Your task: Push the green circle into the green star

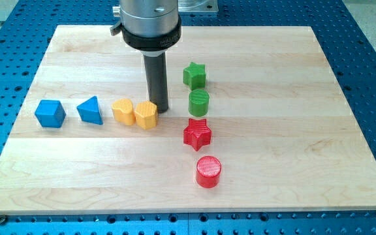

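Now, my tip (160, 108) beside yellow hexagon (146, 115), green circle (199, 103)

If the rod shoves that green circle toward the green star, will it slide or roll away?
The green circle stands on its flat end, so it will probably slide, not roll. It looks short and squat, so tipping seems unlikely. An off-centre push could send it sideways past the green star; my tip sits to its left, by the yellow blocks.

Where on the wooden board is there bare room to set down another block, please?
Free patches: the wide strip right of the green star, green circle, red star and red circle; the bottom left, below the blue cube, blue triangle, yellow heart and yellow hexagon. It is crowded around my tip, between hexagon and green circle.
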Controlling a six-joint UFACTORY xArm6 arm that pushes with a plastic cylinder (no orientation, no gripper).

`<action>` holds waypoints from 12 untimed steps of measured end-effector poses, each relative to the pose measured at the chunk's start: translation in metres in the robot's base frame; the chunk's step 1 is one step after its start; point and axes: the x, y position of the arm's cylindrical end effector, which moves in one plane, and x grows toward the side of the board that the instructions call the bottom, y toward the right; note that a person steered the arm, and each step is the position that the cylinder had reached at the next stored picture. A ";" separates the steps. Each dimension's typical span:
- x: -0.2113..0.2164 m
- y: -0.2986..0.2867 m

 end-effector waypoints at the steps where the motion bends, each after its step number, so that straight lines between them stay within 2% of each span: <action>1: 0.000 0.000; 4: -0.008 0.004; 6: -0.009 0.054; 8: 0.030 0.053; 10: 0.044 0.084; 11: 0.038 0.112; 12: 0.007 0.107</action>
